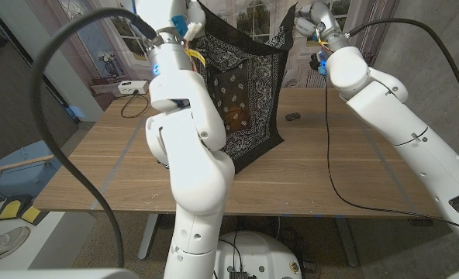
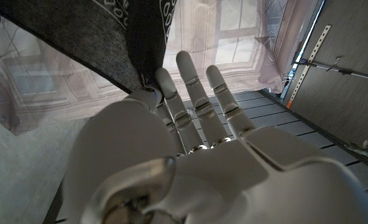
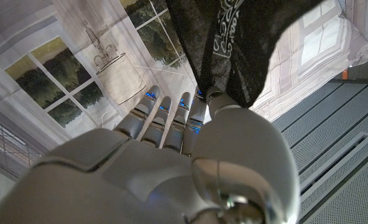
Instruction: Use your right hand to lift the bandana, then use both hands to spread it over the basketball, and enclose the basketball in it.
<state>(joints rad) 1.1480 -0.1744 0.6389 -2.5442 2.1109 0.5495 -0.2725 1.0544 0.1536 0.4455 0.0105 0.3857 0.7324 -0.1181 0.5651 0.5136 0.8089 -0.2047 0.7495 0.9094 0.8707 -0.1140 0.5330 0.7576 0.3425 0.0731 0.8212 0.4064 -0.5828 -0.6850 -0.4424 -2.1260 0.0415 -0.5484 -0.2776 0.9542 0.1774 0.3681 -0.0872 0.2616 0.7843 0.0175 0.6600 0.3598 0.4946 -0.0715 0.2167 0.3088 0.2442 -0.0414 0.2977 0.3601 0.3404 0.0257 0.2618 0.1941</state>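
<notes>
While the black paisley-printed cotton bandana [image 1: 245,85] hangs spread above the wooden table [image 1: 322,170], each hand pinches one upper corner: the left hand [image 2: 171,155] between thumb and a finger with the others extended, the right hand [image 3: 190,155] likewise. A round orange-brown shape behind the cloth may be the basketball, though it is too veiled to confirm. Either thin pinch could slip, dropping a corner, and blind lowering could miss the ball.

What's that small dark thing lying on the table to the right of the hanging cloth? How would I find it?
Start at the wooden table and find the black paisley bandana that both hands hold up over its middle. Just past the cloth's lower corner, toward the robot's right arm, lies a small black object, too small to identify. It lies alone on bare wood.
</notes>
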